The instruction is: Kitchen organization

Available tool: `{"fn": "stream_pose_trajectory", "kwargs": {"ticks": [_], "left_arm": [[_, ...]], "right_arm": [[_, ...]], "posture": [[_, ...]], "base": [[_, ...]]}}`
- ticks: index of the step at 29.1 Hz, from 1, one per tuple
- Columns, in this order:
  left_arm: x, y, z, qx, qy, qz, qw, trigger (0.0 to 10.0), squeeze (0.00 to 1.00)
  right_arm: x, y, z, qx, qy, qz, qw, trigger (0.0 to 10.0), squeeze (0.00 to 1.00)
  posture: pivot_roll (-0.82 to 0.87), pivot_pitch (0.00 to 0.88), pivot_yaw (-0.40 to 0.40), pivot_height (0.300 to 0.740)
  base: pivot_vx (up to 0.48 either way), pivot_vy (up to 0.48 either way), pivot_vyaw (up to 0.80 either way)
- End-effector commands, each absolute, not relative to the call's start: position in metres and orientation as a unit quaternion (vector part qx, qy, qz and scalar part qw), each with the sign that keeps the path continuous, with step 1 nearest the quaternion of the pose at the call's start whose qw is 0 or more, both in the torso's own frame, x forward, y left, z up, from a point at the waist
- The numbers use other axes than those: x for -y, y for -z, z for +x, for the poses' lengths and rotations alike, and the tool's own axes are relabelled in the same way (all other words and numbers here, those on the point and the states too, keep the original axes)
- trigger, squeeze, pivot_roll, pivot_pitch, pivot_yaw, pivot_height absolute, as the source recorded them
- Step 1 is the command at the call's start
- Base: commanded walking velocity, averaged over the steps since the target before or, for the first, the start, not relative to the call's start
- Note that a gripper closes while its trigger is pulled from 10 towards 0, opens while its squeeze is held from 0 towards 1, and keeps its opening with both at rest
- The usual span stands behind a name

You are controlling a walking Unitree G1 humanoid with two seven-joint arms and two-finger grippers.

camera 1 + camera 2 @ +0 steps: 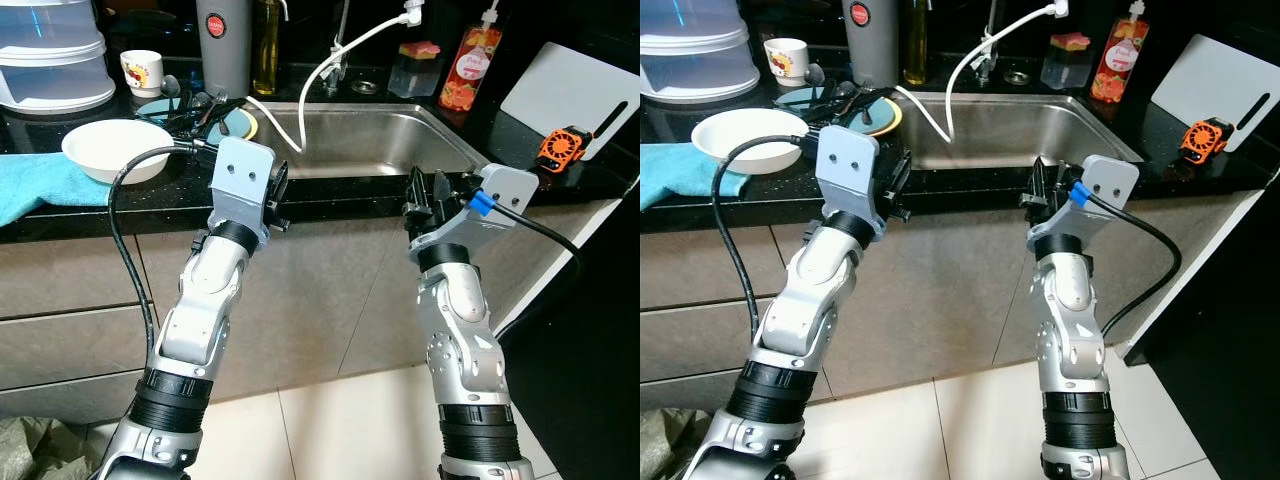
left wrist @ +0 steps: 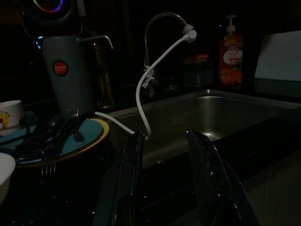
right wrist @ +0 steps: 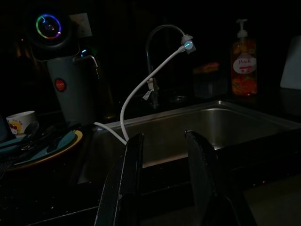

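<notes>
Left eye view: both arms raised in front of the black countertop (image 1: 330, 195), at its front edge, facing the steel sink (image 1: 370, 140). Left gripper (image 1: 279, 196) sits just before the counter edge near the sink's left corner, fingers parted, nothing between them. Right gripper (image 1: 425, 192) sits at the counter edge before the sink's right part, fingers also spread and empty.

Left wrist view: left fingers (image 2: 127, 174) apart, aimed at the sink basin; dark shot. Right wrist view: same, right fingers (image 3: 129, 165) parted, pointing at the sink.

On the counter left of the sink: white bowl (image 1: 115, 150) touching a blue towel (image 1: 35, 185), and a teal plate with yellow rim (image 1: 235, 122) piled with dark cutlery (image 1: 195, 110). Behind them a small printed cup (image 1: 142, 72), grey kettle (image 1: 222, 50), oil bottle (image 1: 266, 45), and a white stacked container (image 1: 55, 60) far left.

Faucet (image 1: 340, 50) behind the sink with a white hose (image 1: 320, 70) bending down to the basin's left rim. Right of the faucet: clear box with sponge (image 1: 416, 65), orange soap pump bottle (image 1: 470, 68). Far right: white cutting board (image 1: 570, 95), with an orange and black gadget (image 1: 562, 148) just in front of it.
</notes>
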State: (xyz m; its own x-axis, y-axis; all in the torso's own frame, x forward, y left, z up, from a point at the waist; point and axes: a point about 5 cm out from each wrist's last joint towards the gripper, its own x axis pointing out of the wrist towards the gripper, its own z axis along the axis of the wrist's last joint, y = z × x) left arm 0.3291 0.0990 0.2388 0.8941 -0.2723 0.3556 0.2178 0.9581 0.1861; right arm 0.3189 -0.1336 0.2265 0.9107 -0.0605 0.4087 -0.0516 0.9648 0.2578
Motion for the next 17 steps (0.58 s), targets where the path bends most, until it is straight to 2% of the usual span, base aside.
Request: {"fn": "stream_pose_trajectory", "kwargs": {"ticks": [1,7,12,17], "left_arm": [[-0.097,-0.232,0.330,0.176,0.133,0.082,0.972,10.0,0.00],[-0.097,-0.229,0.333,0.159,0.139,0.082,0.974,10.0,0.00],[-0.095,-0.222,0.337,0.134,0.168,0.081,0.973,10.0,0.00],[-0.091,-0.220,0.343,0.124,0.190,0.068,0.972,10.0,0.00]], "right_arm": [[0.139,-0.223,0.318,0.206,0.015,0.132,0.969,10.0,0.00],[0.141,-0.218,0.317,0.201,0.025,0.128,0.971,10.0,0.00],[0.149,-0.206,0.312,0.186,0.059,0.112,0.974,10.0,0.00],[0.154,-0.198,0.303,0.173,0.074,0.097,0.977,10.0,0.00]], "posture": [[0.24,0.015,-0.078,0.740],[0.24,0.013,-0.054,0.740],[0.21,0.006,0.020,0.740],[0.18,0.004,0.041,0.740]], "base": [[0.000,0.000,0.00],[0.000,0.000,0.00],[0.000,0.000,0.00],[0.000,0.000,0.00]]}}
